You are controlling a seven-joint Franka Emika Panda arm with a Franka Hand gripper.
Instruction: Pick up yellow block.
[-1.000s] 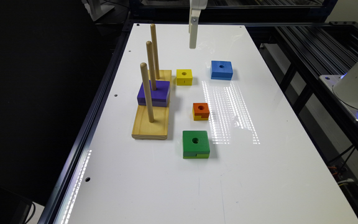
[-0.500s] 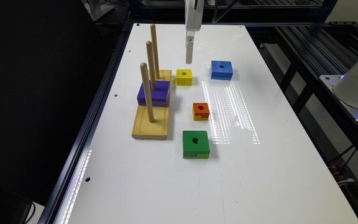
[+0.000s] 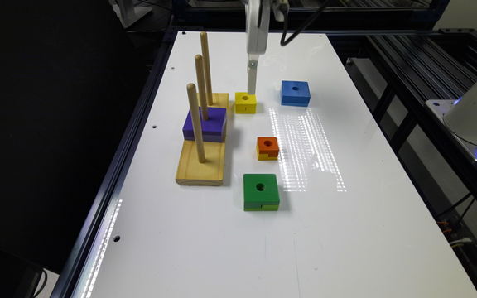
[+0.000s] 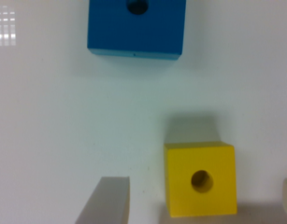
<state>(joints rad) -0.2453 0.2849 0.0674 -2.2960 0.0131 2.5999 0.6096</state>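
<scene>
The white table (image 3: 346,231) spreads wide under the gripper, bare and glossy, with a patch of striped glare on the far side of the gripper from the pegs; the arm (image 3: 257,25) comes down from the upper edge of the exterior view as a white column ending in the gripper (image 3: 251,82), which hangs low over the table; the long pale wooden base (image 3: 201,165) lies to the exterior view's left of the gripper and reaches nearer the camera than it, three upright pegs (image 3: 196,120) rising from it; the purple block (image 3: 204,124) sits on that base, threaded on the middle peg, well apart from the gripper; the green block (image 3: 261,191) lies flat on the table, farthest from the gripper of all the blocks and nearest the camera; the blue block (image 3: 295,92) (image 4: 136,28) lies near the gripper on the exterior view's right, apart from it; the orange-topped block (image 3: 268,148) sits between the gripper and the green block; the yellow block (image 3: 245,102) (image 4: 200,179) rests flat on the table, hole upward, directly beneath the gripper (image 4: 199,198); in the wrist view the fingers (image 4: 108,200) stand wide apart with the yellow block between them, a clear gap showing on both sides.
</scene>
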